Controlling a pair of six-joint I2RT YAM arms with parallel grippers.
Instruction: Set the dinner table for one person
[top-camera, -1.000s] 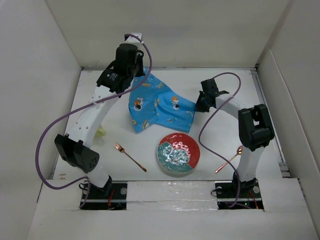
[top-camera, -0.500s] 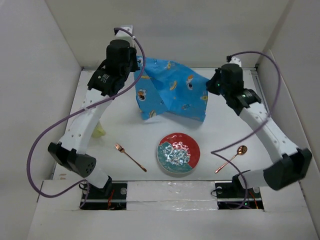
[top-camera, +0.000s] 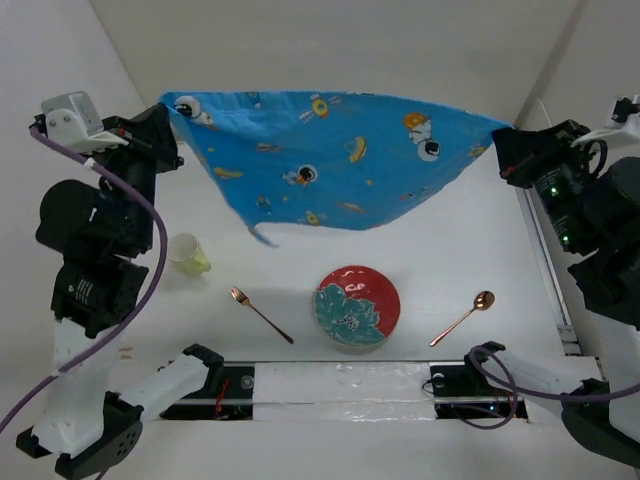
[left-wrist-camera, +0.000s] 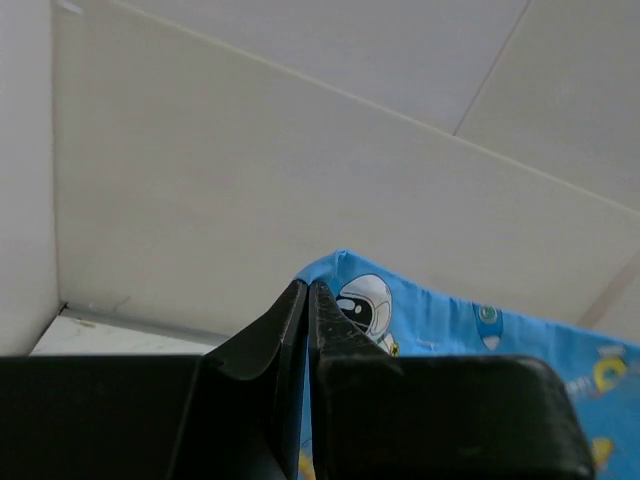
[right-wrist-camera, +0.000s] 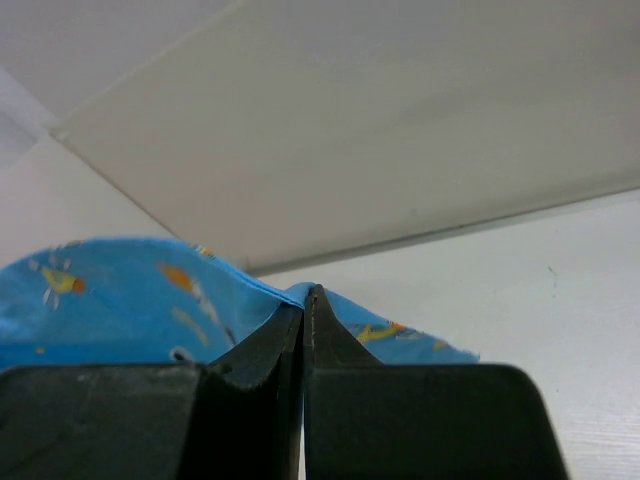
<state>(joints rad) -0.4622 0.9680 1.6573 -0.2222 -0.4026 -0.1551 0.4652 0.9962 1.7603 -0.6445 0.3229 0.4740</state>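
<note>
The blue space-print placemat (top-camera: 330, 160) hangs stretched in the air above the white dinner table (top-camera: 440, 260). My left gripper (top-camera: 168, 120) is shut on its left corner, seen in the left wrist view (left-wrist-camera: 307, 288) with the cloth (left-wrist-camera: 420, 310) behind the jaws. My right gripper (top-camera: 503, 150) is shut on its right corner, seen in the right wrist view (right-wrist-camera: 308, 295) with cloth (right-wrist-camera: 120, 290) on both sides. A red and teal plate (top-camera: 356, 307) lies near the front. A copper fork (top-camera: 259, 313) lies left of it, a copper spoon (top-camera: 462, 317) right of it.
A pale yellow-green cup (top-camera: 187, 254) stands at the left of the table, near the left arm. White walls enclose the table on the left, back and right. The arm bases sit at the near edge.
Both arms have risen and spread apart, lifting the placemat off the table and pulling it out wide between them. The plate, fork and spoon have not moved.
</note>
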